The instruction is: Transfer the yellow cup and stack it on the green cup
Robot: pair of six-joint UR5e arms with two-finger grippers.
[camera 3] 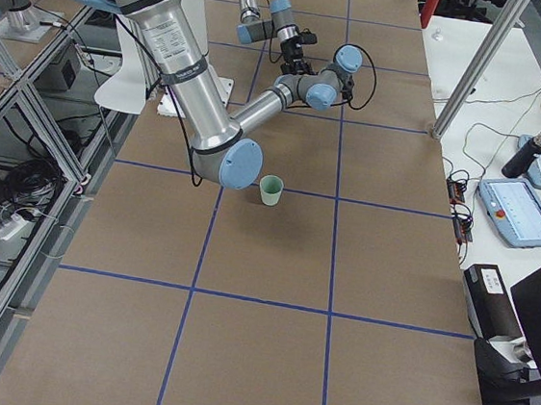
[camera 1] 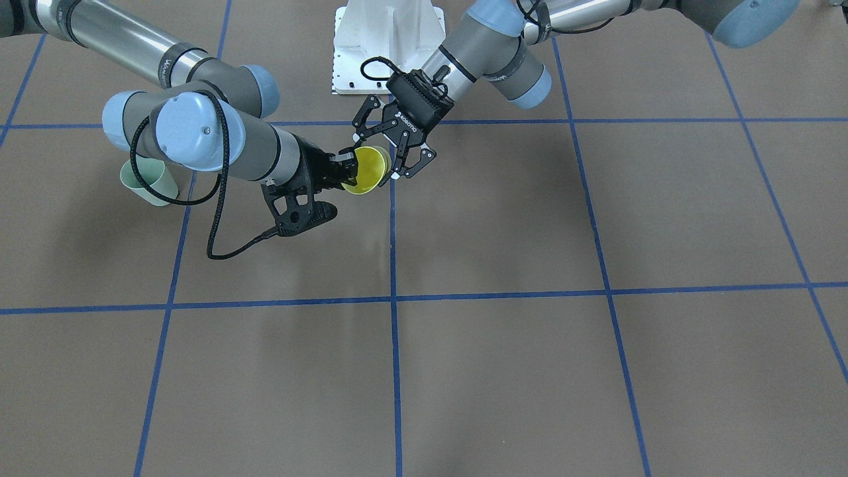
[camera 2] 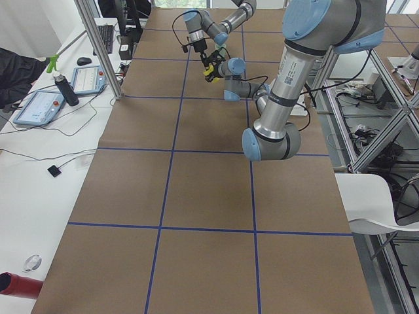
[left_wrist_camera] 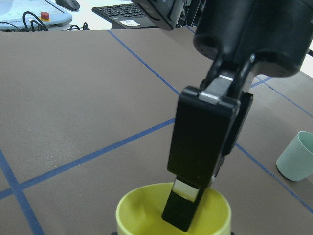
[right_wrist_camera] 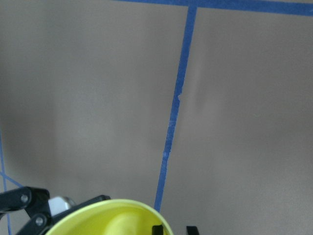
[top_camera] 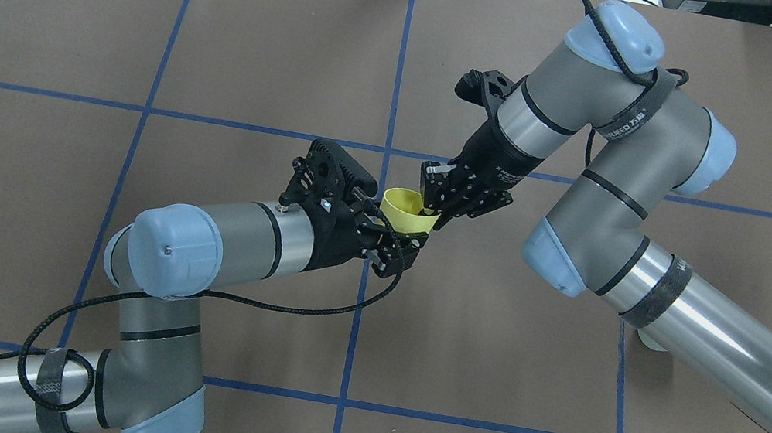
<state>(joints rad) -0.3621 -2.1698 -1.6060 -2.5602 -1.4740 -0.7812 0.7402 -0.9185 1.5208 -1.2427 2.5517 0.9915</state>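
Handover mid-air: yellow cup [camera 1: 366,171] aloft over bench [camera 1: 530,232], right gripper [camera 1: 343,169] closing on its rim, left gripper [camera 1: 376,156] straddling its sides, cannot tell if grasping. Remaining: carry to green cup [camera 1: 151,184], 9 o'clock in front-facing view, then stack.

1 yellow cup [camera 1: 366,170], 1 green cup [camera 3: 271,190] – 2 arms: left arm [top_camera: 234,230], right arm [top_camera: 584,109]

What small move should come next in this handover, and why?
Probably free the left end effector from the yellow cup and ease it back: the right end effector is closing on the rim, one finger inside, and the green cup stands on the right arm's side.
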